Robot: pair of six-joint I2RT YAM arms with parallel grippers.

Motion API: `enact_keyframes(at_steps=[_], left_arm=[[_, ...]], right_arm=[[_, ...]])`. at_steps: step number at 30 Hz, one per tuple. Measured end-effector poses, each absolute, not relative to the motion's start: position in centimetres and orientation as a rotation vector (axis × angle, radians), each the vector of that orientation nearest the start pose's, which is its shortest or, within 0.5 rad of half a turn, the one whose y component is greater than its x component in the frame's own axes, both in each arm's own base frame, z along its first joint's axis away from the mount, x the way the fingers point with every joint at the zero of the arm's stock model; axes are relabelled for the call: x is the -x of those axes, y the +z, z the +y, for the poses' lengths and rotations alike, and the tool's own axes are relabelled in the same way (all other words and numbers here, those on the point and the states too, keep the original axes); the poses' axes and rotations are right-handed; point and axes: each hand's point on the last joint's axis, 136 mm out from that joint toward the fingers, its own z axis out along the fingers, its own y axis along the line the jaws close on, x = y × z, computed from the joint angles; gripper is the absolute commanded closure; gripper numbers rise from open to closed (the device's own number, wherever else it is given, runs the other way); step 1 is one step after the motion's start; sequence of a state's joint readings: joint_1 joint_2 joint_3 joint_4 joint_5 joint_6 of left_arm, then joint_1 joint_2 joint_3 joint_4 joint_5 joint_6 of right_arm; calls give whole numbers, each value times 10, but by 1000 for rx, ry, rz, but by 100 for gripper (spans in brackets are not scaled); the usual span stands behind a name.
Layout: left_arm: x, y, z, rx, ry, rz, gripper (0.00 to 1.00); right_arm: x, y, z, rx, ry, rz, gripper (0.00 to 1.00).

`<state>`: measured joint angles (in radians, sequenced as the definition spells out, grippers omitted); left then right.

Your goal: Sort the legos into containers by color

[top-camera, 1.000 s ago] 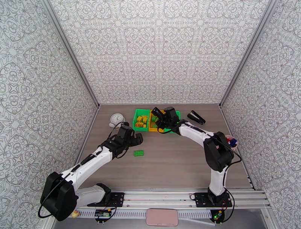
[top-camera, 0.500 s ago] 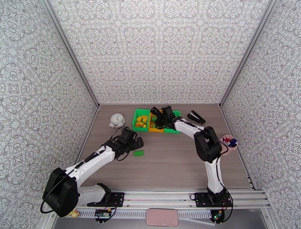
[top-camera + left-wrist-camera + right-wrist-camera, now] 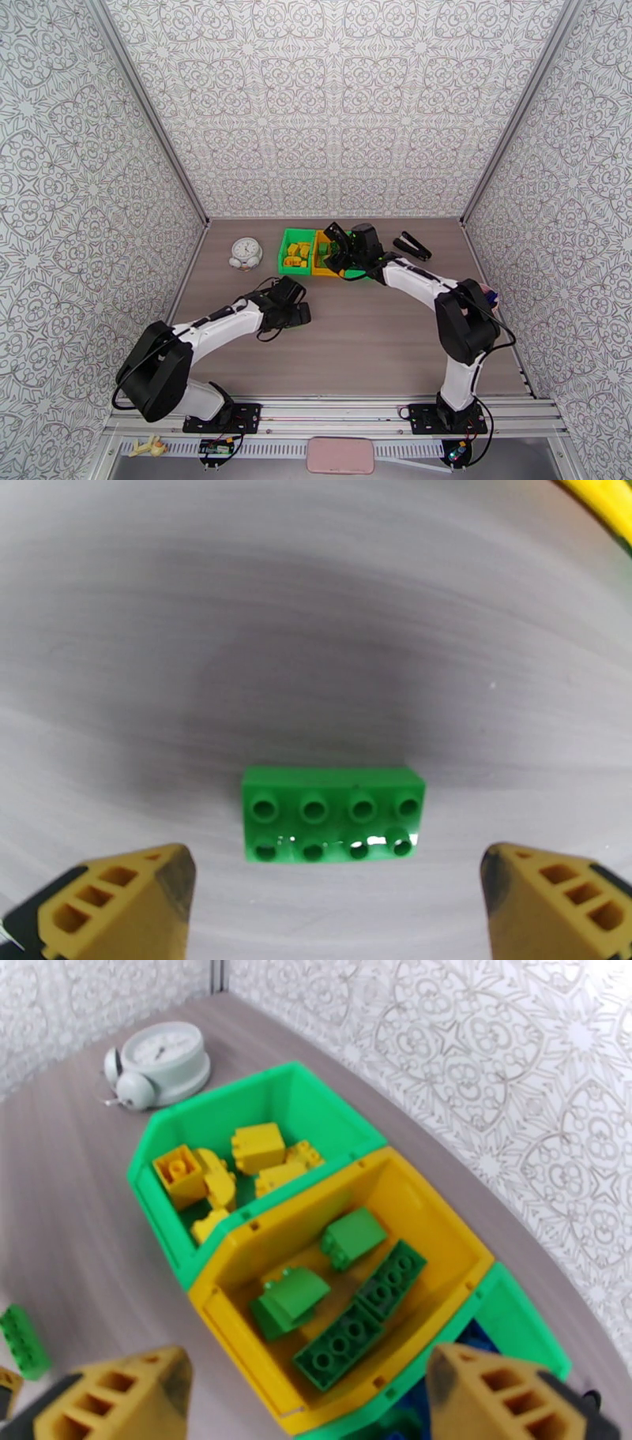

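A green two-by-four lego (image 3: pixel 332 825) lies flat on the table between the wide-apart fingers of my left gripper (image 3: pixel 336 906), which is open and low over it. In the top view the left gripper (image 3: pixel 298 316) covers that brick. My right gripper (image 3: pixel 308 1402) hovers open above the three joined bins, right gripper (image 3: pixel 338 254) over the yellow one. The left green bin (image 3: pixel 316 1110) holds yellow legos (image 3: pixel 257 1148). The yellow bin (image 3: pixel 430 1213) holds green legos (image 3: pixel 351 1236). The right green bin (image 3: pixel 509 1295) shows blue legos (image 3: pixel 474 1335), partly hidden.
A white alarm clock (image 3: pixel 246 253) stands left of the bins. A black stapler (image 3: pixel 411 245) lies to their right near the back wall. The pink cup (image 3: pixel 486 296) sits at the right edge, mostly behind the right arm. Open tabletop lies in front of the bins.
My left gripper has moved right and down over the loose green lego, now covering it in the top view. The right gripper has shifted slightly above the bins.
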<state>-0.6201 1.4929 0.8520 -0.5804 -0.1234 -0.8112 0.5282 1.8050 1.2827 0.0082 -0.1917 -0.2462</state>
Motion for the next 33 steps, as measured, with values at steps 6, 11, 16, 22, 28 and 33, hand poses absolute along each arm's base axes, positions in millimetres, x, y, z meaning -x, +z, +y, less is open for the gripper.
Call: enact_keyframes(at_steps=[6, 11, 16, 22, 28, 33], left_arm=[[-271, 35, -167, 285, -151, 2814, 1], [-273, 23, -169, 250, -117, 2848, 16], [-276, 20, -170, 226, -108, 2857, 29], [-278, 23, -173, 192, -124, 2856, 39], [-286, 33, -177, 190, -156, 2819, 40], [-318, 74, -200, 139, -305, 2645, 40]], right_arm=[[-424, 183, 292, 857, 441, 1883, 14], [-416, 176, 287, 834, 456, 1894, 11], [-404, 177, 280, 798, 477, 1881, 8], [-397, 189, 275, 748, 498, 1836, 6], [-387, 188, 269, 727, 506, 1822, 5], [-374, 186, 260, 712, 516, 1803, 6]])
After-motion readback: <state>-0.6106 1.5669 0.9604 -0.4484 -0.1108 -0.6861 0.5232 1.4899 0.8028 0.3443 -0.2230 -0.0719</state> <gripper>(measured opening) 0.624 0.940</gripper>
